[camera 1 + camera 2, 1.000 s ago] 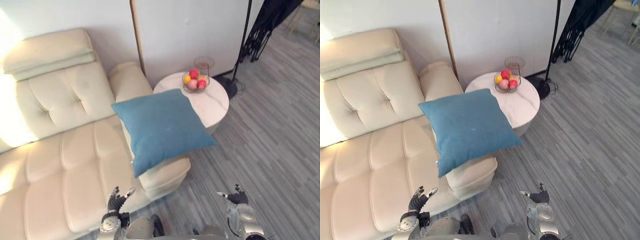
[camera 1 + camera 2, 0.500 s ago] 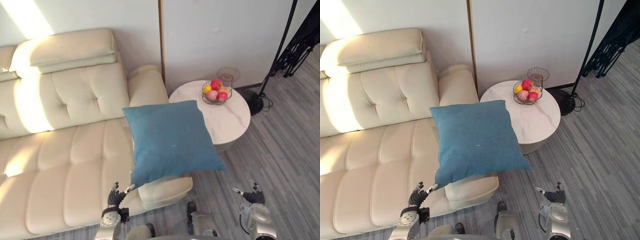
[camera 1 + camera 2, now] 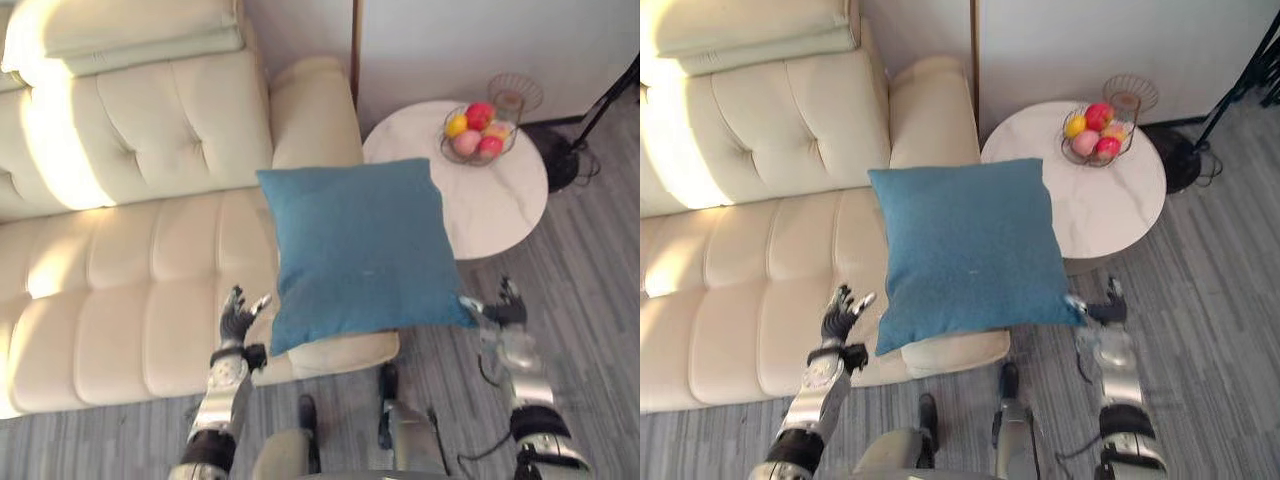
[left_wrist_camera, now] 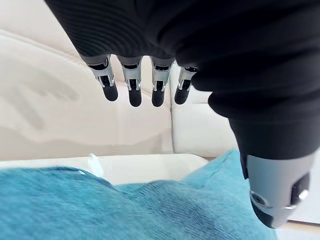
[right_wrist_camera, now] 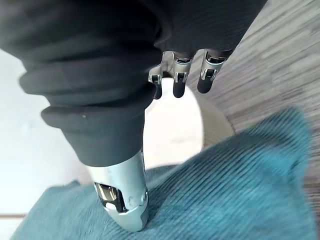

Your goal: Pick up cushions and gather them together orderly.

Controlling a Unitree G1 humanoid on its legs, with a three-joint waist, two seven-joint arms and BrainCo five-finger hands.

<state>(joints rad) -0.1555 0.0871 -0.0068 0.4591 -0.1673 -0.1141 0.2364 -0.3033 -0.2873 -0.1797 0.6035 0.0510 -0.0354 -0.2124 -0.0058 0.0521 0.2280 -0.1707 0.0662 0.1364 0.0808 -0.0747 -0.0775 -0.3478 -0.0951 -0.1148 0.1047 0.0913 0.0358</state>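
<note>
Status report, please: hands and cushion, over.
Left robot hand open, right robot hand open, one at each near corner of the blue cushion. Cushion lies across sofa armrest, ungrasped. Round table with fruit basket just beyond.

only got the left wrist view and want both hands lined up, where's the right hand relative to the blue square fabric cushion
Observer: The right hand is open, beside the near right corner of the blue square fabric cushion, over the grey floor.
Operator: and which corner is my left by
Observer: The left hand, open, is by the near left corner, at the front edge of the cream tufted sofa.
Operator: what's past the cushion
Observer: A round white side table with a wire basket of fruit.
</note>
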